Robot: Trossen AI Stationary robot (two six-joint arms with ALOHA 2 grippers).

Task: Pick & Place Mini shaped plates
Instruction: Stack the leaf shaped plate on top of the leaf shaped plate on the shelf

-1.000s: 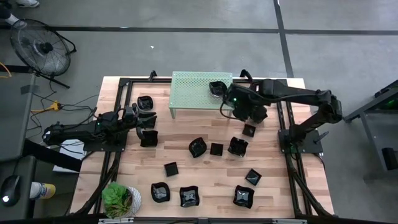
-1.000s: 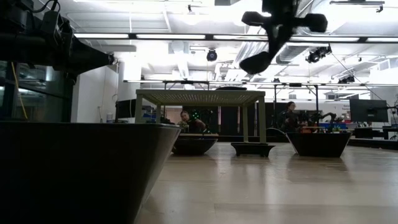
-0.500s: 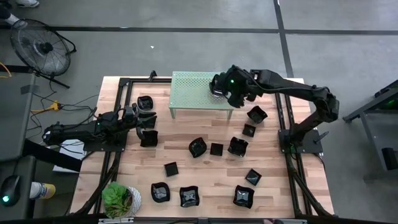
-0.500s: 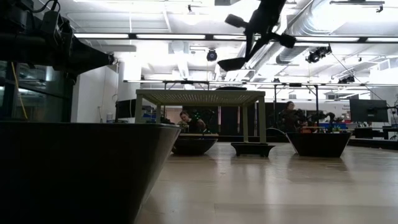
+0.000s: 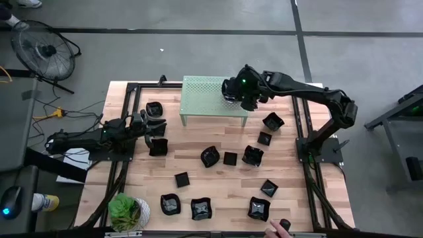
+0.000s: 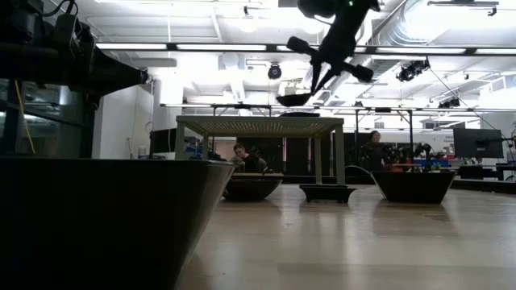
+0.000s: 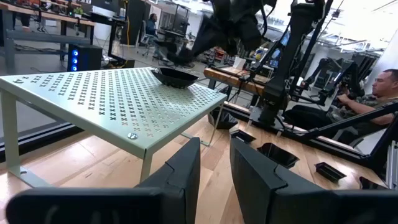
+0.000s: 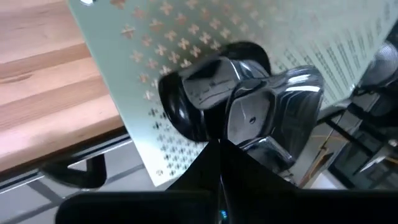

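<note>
Right gripper (image 8: pixel 221 149) fingers closed on a glossy black mini plate with a raised rim (image 8: pixel 270 118), held above the pale green perforated metal shelf (image 8: pixel 180 37); a second black round dish (image 8: pixel 205 93) rests on the shelf just beneath it.

High view: the right gripper (image 5: pixel 243 92) is over the right end of the shelf (image 5: pixel 205 96). The left gripper (image 5: pixel 151 127) stays raised over the left side of the wooden table (image 5: pixel 218 182), fingers slightly apart, above black dishes (image 5: pixel 154 109). Further black plates (image 5: pixel 210 157) lie scattered over the table, all empty; a small green potted plant (image 5: pixel 125 210) stands at the near left corner. A person's hand (image 5: pixel 277 229) shows at the near edge.

Low view: the held plate (image 6: pixel 294 99) hangs tilted just above the shelf top (image 6: pixel 258 125); three dishes (image 6: pixel 326 192) sit on the table beyond.

Left wrist view: left fingers (image 7: pixel 180 171) a narrow gap apart, holding nothing; one dish (image 7: pixel 176 76) sits on the shelf (image 7: pixel 112 99). A seated person (image 7: pixel 373 93) is behind.
</note>
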